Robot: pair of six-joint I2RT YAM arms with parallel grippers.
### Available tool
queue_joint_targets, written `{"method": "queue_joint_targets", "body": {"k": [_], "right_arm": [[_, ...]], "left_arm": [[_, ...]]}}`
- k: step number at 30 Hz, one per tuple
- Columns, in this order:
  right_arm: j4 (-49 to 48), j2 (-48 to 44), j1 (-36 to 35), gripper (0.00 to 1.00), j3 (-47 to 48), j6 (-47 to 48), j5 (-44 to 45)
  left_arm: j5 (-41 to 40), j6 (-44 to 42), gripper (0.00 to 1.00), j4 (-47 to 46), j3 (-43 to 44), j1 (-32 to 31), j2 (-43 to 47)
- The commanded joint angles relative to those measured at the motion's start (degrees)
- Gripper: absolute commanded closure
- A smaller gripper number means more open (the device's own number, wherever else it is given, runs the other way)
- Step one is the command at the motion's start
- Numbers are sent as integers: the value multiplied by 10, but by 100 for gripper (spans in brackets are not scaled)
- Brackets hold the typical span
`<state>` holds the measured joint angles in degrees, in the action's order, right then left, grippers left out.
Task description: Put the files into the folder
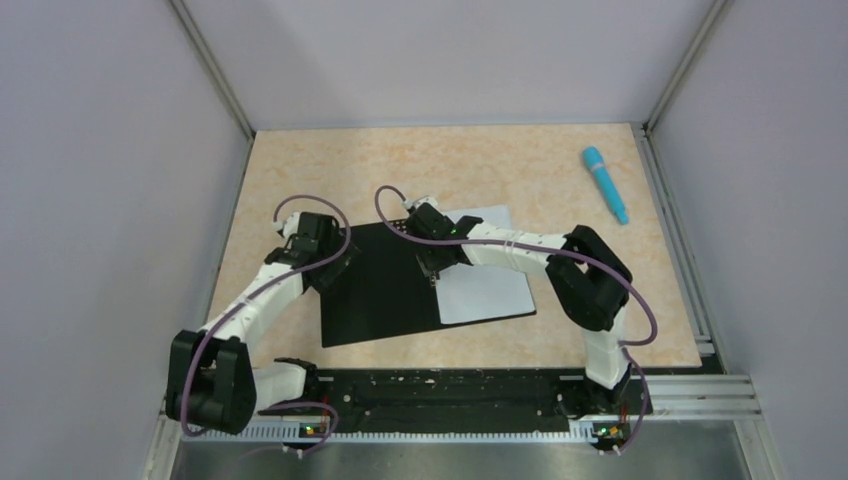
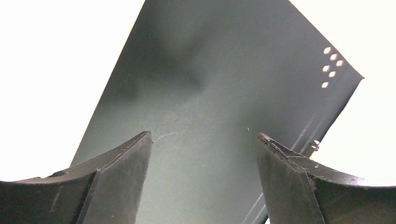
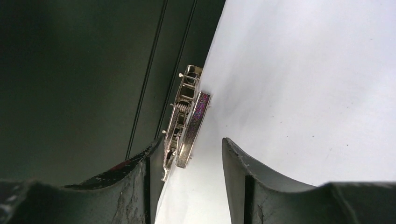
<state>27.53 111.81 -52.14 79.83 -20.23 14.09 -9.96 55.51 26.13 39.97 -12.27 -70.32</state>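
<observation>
The folder lies open on the table, black inside up. The white files lie on its right half. My right gripper is down at the spine. In the right wrist view, the right gripper is open, with the near end of the metal clip between its jaws, close to the left finger. There the files lie right of the clip and the folder's black inside lies left. My left gripper is open and empty over the left flap; the left gripper holds nothing.
A blue pen-like tube lies at the far right of the table. Grey walls with metal rails close in the table on three sides. The arm bases stand on a black rail at the near edge.
</observation>
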Motion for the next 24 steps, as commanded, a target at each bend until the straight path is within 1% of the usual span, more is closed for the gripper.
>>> {"method": "queue_joint_targets", "body": {"k": [1, 6, 10, 13, 18, 23, 24], "right_arm": [[-12, 7, -23, 53, 30, -3, 46], [-14, 24, -32, 57, 34, -4, 60], [-19, 31, -37, 68, 34, -7, 70], [-19, 41, -44, 71, 42, -5, 76], [-6, 62, -55, 81, 48, -5, 98], [0, 80, -62, 81, 46, -11, 101], [2, 82, -62, 83, 45, -12, 103]], "left_arm": [[2, -72, 15, -8, 25, 28, 47], [41, -105, 15, -8, 22, 61, 58], [52, -114, 15, -4, 16, 77, 66], [54, -119, 15, -2, 13, 83, 65], [47, -129, 15, 4, 8, 94, 64], [52, -131, 16, -8, -7, 108, 72], [56, -132, 16, -11, -9, 112, 72]]}}
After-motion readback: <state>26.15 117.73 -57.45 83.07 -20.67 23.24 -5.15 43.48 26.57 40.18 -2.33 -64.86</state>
